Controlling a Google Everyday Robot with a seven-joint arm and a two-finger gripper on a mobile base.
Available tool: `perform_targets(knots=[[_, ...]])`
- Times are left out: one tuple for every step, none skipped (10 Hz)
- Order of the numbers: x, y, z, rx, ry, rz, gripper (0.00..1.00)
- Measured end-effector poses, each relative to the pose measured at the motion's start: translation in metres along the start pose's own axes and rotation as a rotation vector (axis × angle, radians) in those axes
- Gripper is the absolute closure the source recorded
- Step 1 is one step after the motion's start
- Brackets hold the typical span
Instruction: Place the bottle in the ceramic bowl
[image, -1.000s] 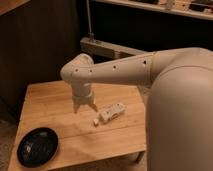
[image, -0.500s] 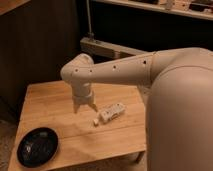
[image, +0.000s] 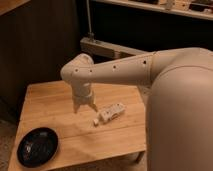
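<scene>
A cream-white robot arm (image: 125, 72) reaches in from the right over a light wooden table with plank seams (image: 50, 100), its rounded wrist bent so that the two-finger gripper (image: 85, 108) points straight down at the middle of the tabletop. The claw's two pale prongs stand spread apart with nothing between them, though whether their tips touch the wood cannot be told. Just to the right of the gripper, and slightly nearer the camera, the small white oblong bottle (image: 112, 112) lies on its side on the table, set at a slant, with its small white cap (image: 95, 121) at the lower-left end. The bottle is free of the claw, lying just beside the right-hand prong rather than between the two. The round, shallow, glossy black ceramic bowl (image: 37, 146) sits at the table's front-left corner, well apart from both bottle and gripper, its faintly speckled inside holding nothing. The robot's bulky cream-coloured body (image: 182, 115) fills the right side of the view and hides the table's right edge. Behind the table stand dark wall panels (image: 40, 45), and a pale horizontal bar (image: 107, 48) runs across at the level of the arm.
</scene>
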Motion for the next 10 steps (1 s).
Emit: perform_targets(knots=[[0.0, 0.0, 0.0, 0.0, 0.002, 0.001, 0.35], [0.0, -0.001, 0.0, 0.005, 0.009, 0.004, 0.35], [-0.003, -0.008, 0.002, 0.02, 0.02, 0.055, 0.35], [-0.007, -0.018, 0.003, 0.027, 0.023, 0.101, 0.35], [-0.015, -0.035, 0.003, 0.034, 0.024, 0.17, 0.35], [-0.018, -0.054, 0.003, 0.035, 0.022, 0.24, 0.35], [-0.019, -0.07, 0.001, 0.037, 0.017, 0.292, 0.35], [-0.018, -0.086, 0.0, 0.032, 0.007, 0.342, 0.35], [-0.016, -0.099, 0.0, 0.017, -0.004, 0.395, 0.35], [-0.014, -0.116, 0.003, 0.001, -0.011, 0.448, 0.35]])
